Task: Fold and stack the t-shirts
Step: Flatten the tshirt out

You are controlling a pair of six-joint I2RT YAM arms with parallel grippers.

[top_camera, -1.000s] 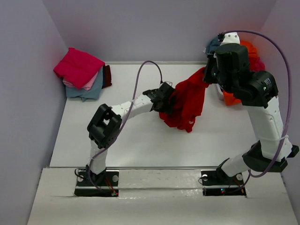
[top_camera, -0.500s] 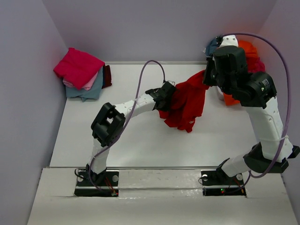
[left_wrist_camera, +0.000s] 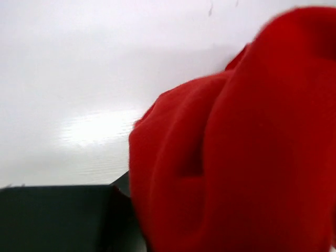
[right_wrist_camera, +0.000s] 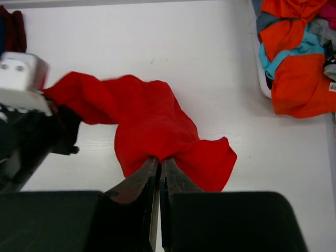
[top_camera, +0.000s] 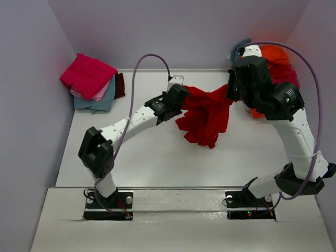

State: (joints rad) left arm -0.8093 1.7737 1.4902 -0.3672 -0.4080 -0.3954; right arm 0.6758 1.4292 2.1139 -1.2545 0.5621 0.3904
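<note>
In the middle of the top view the red t-shirt (top_camera: 205,118) is clamped at two spots by the left gripper (top_camera: 180,96) and right gripper (right_wrist_camera: 159,160), and it could be tugged loose and dropped if pulled too hard.

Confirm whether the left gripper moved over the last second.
Yes: the left gripper, gripping the red t-shirt, went toward the table's far edge, slightly nearer the folded stack.
</note>
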